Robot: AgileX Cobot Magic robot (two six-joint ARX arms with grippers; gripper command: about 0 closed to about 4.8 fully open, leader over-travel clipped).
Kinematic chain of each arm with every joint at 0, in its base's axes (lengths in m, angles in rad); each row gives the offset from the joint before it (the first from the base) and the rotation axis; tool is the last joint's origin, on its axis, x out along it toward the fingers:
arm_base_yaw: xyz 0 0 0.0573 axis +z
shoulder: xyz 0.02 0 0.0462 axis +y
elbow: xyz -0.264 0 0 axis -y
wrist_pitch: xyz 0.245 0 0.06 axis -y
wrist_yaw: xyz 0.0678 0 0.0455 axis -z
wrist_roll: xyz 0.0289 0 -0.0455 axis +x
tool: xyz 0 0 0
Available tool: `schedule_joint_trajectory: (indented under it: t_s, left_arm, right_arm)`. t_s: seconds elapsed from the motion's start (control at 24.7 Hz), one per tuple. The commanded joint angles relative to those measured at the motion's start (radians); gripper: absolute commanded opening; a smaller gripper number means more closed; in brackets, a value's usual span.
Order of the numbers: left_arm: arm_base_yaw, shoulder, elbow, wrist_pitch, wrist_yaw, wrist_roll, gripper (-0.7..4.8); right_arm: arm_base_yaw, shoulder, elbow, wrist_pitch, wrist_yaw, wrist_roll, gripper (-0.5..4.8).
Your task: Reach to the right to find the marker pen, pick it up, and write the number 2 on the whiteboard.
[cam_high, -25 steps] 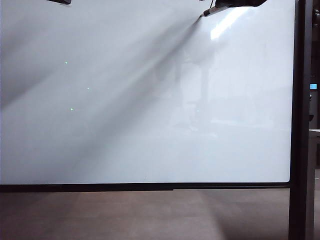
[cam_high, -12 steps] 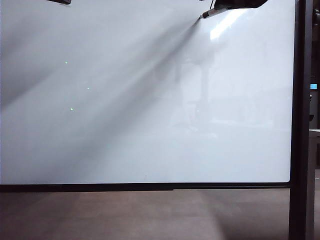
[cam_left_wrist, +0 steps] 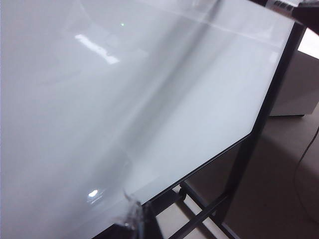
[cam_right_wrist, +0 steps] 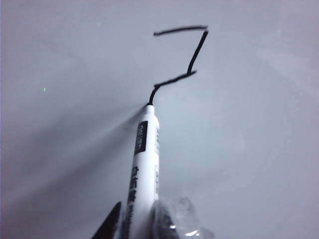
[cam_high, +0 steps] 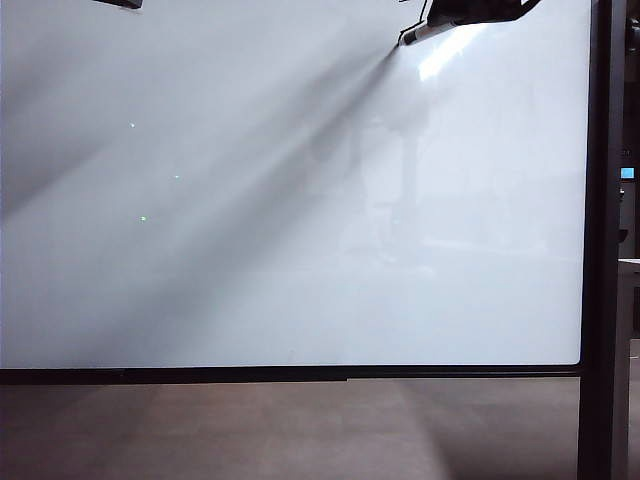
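Note:
The whiteboard [cam_high: 300, 250] fills the exterior view, glossy white with black edging. My right gripper [cam_high: 452, 16] hangs at its top right, shut on the marker pen [cam_high: 420, 32], whose dark tip touches the board. In the right wrist view the pen [cam_right_wrist: 145, 159], white-barrelled, sits between the fingers of the right gripper [cam_right_wrist: 142, 221]. Its tip rests at the end of a thin black stroke, the number 2 [cam_right_wrist: 198, 50], drawn on the whiteboard [cam_right_wrist: 249, 149]. My left gripper [cam_high: 120, 3] shows only as a dark sliver at the top left. In its own view the left gripper [cam_left_wrist: 140, 221] has its fingers together, holding nothing, near the whiteboard [cam_left_wrist: 149, 74].
A black upright post [cam_high: 605, 240] stands along the board's right side, and a black rail [cam_high: 300, 374] runs under it. Black stand bars [cam_left_wrist: 239, 164] and brown floor lie below. A pale cabinet [cam_left_wrist: 299, 84] sits beyond the post. Slanted glare [cam_high: 445, 50] marks the board.
In the exterior view the pen's tip has slid a little lower on the board. The left gripper has not moved.

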Motion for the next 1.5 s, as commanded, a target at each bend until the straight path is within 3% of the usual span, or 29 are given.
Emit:
schedule_joint_trajectory:
  t_s: [0.04,1.5]
  left_arm:
    - [0.000,-0.003,0.008,0.011,0.005,0.004,-0.05]
    - [0.000,-0.004,0.008,0.011,0.005,0.003,-0.05]
  right_arm:
    - [0.000,0.000,0.002,-0.012,0.002,0.000,-0.01]
    - [0.000,0.000,0.002,-0.011,0.117,0.000,-0.01]
